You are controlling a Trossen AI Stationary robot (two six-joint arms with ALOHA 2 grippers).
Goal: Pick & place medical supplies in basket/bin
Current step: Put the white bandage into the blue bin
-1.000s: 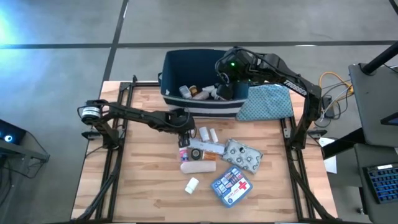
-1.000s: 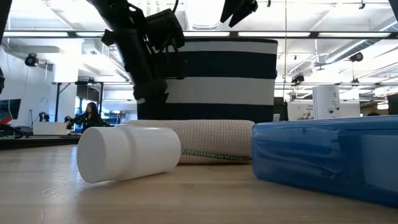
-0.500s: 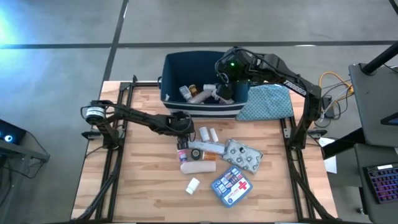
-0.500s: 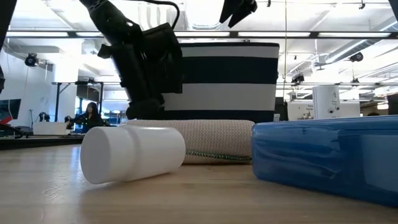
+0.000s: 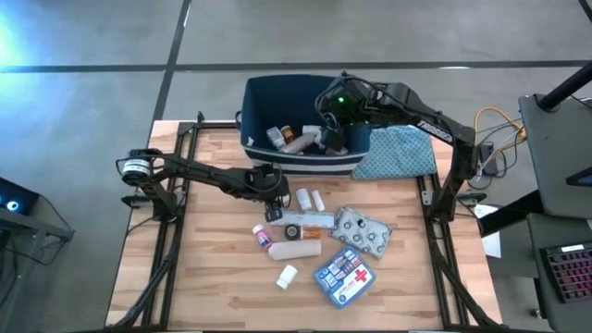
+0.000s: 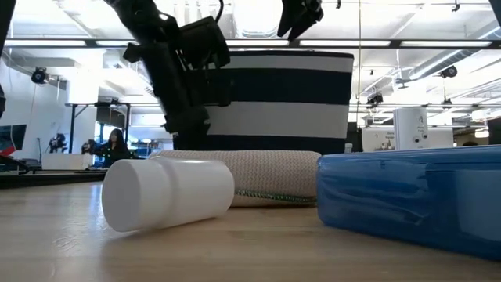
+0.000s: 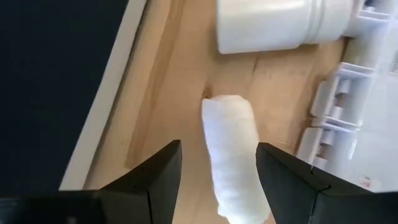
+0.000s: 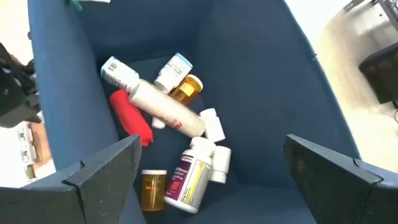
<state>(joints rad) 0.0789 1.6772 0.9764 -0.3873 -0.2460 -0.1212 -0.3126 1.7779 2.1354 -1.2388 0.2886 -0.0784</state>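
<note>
White bottle (image 6: 167,193): lay foremost in low view, hiding table behind.
Bandage roll (image 6: 258,178): partly masked by bottle.
Blue pouch (image 6: 407,196): cut off at frame edge.
Left gripper (image 7: 214,174): part open over white roll (image 7: 231,158), empty.
Bin (image 5: 266,97): stood at far edge, holding bottles.
Right gripper (image 8: 211,180): hung wide above bin, empty.

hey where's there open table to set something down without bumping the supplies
The wooden table is bare along its left side and front-left corner, beyond the left gripper. It is crowded at centre-right, around the blister pack and first-aid pouch.
</note>
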